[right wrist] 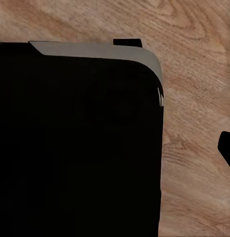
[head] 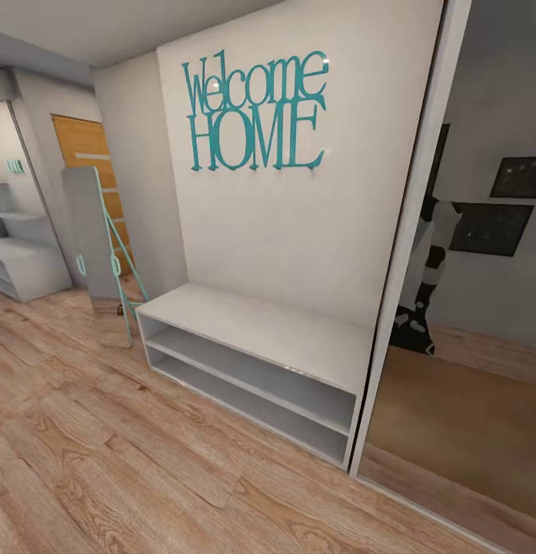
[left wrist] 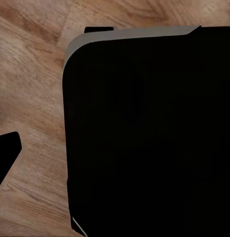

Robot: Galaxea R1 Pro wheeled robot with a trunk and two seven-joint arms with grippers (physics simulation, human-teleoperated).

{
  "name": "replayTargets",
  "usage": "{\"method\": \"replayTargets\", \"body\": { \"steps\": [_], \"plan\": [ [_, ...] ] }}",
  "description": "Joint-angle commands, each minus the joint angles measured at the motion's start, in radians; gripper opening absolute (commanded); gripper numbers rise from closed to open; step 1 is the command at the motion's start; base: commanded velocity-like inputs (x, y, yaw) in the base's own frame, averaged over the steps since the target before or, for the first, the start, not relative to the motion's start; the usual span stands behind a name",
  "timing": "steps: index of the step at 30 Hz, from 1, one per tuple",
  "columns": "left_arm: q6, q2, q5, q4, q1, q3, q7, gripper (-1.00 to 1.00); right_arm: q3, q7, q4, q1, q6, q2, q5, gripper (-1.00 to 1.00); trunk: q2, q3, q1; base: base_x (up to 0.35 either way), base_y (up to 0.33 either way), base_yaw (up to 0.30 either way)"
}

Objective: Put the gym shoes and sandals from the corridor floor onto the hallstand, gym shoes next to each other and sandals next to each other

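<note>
Far left, the hallstand (head: pixel 21 265) stands on corridor floor (head: pixel 106 462).

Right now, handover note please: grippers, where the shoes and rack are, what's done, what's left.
Grippers: both wrist views look at a black robot body part over light wood-plank floor; jaw state of either cannot be told.
Ahead: plain low white two-shelf bench under teal "Welcome HOME" lettering; not the target.
Pale-grey shelved hallstand sits far left, partly cut off.
Shoes: none in sight on floor or bench.
Done: nothing evident. Left: find all four, rack them in pairs.
</note>
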Motion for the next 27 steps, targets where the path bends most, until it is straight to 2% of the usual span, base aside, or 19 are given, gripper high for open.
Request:
{"method": "replayTargets", "body": {
  "steps": [1,23,24,27],
  "plan": [
    [-0.007,0.0,0.0,-0.001,0.0,0.0,0.0,1.0,-0.001,-0.001,-0.006,0.0,0.0,0.0,-0.001,1.0,0.0,-0.001,0.0,0.0,0.0,0.0],
    [-0.131,0.002,-0.005,-0.104,-0.006,-0.001,0.0,1.0,-0.003,-0.003,-0.12,0.0,-0.013,-0.008,-0.002,1.0,0.0,-0.001,0.0,0.0,0.0,0.0],
    [-0.218,0.002,-0.005,-0.465,-0.015,-0.001,0.0,1.0,-0.002,-0.001,-0.126,0.0,-0.014,-0.009,-0.002,1.0,0.0,-0.001,0.0,0.0,0.0,0.0],
    [-0.218,0.002,-0.004,-0.478,-0.028,-0.001,-0.001,1.0,-0.002,0.003,-0.138,0.0,-0.015,-0.009,-0.002,1.0,0.0,-0.001,0.0,0.0,0.0,0.0]
  ]
}}
